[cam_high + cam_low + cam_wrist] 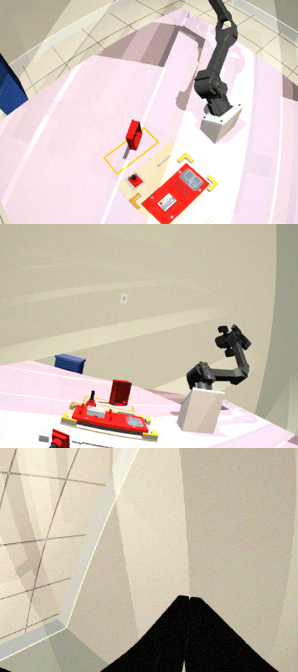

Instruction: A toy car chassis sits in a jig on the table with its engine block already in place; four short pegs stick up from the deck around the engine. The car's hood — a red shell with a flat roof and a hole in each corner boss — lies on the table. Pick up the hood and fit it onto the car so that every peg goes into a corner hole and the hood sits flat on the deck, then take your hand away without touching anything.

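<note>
The task is judged to be at its very first step: the approach to the hood has not yet been made. The gripper (232,333) is held high and folded back above the arm's pedestal (200,409), well apart from everything to be handled; in the wrist view its two dark fingers are seen pressed together with nothing between them — clenched on air, pointed at wall and floor, not at the worktop (73,120).

The hood (134,135) is found standing on edge, not lying flat, at the far side of a yellow outlined rectangle (131,150). The chassis (174,194) lies in its jig (187,157) nearby, with the engine block (192,179) seated on it; the pegs are too small to be made out with certainty.

The next move is judged to call for the fingers to be spread first, then the arm to be swung out and lowered over the hood. Because the shell is upright, a grasp across its thin faces would be needed — and a reorientation before it is lowered onto the deck.
</note>
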Tool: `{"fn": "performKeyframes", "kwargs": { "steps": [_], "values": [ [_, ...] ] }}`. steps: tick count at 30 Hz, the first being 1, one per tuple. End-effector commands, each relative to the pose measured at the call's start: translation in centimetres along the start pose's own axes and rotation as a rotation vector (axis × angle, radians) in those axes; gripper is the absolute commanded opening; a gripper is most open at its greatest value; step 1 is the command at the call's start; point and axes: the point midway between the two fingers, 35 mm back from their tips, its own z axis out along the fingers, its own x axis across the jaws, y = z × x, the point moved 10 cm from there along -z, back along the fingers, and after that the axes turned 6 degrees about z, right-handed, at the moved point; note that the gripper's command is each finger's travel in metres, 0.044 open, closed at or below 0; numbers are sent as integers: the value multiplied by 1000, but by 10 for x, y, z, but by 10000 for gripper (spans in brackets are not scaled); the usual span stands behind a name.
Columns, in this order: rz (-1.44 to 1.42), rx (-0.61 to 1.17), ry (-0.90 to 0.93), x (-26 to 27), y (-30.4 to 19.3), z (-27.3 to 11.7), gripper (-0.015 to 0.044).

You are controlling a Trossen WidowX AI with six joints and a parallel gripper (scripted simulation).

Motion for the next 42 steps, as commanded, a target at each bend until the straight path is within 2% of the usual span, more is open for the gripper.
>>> {"fn": "performKeyframes", "kwargs": {
  "steps": [1, 7, 23, 32, 42],
  "values": [
    [-141, 5, -38, -17, 13, -2, 0],
    [-414, 35, -141, -51, 43, -4, 0],
    [-1388, 55, -403, -140, 178, -31, 0],
    [-1815, 45, -547, -157, 260, -43, 0],
    [-2099, 25, -657, -161, 333, -51, 0]
  ]
}}
